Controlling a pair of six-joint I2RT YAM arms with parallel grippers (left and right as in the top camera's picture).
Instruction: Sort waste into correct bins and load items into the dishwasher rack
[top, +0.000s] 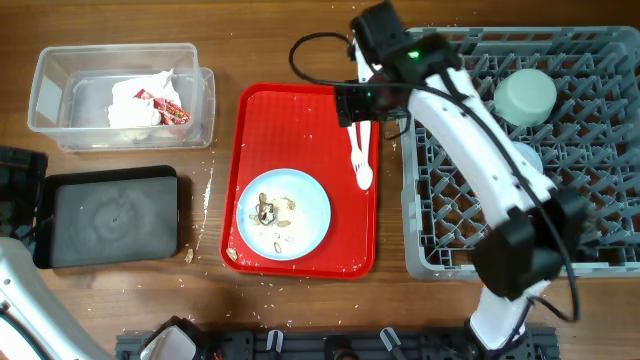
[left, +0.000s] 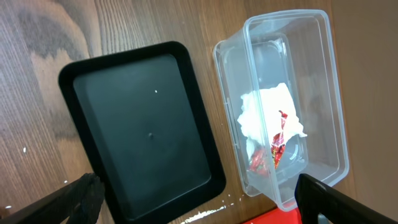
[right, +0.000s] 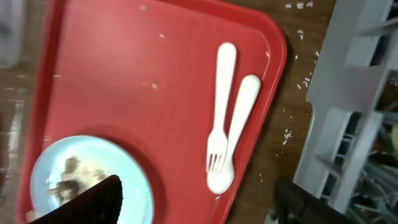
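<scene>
Right wrist | glossy white plastic fork, spoon | flat red tray

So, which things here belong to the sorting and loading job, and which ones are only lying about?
Belong to the job:
clear tub, with napkin and wrapper inside; black tray; plate with food scraps; fork; spoon; rack; green bowl.

Only lying about:
red tray.
</scene>
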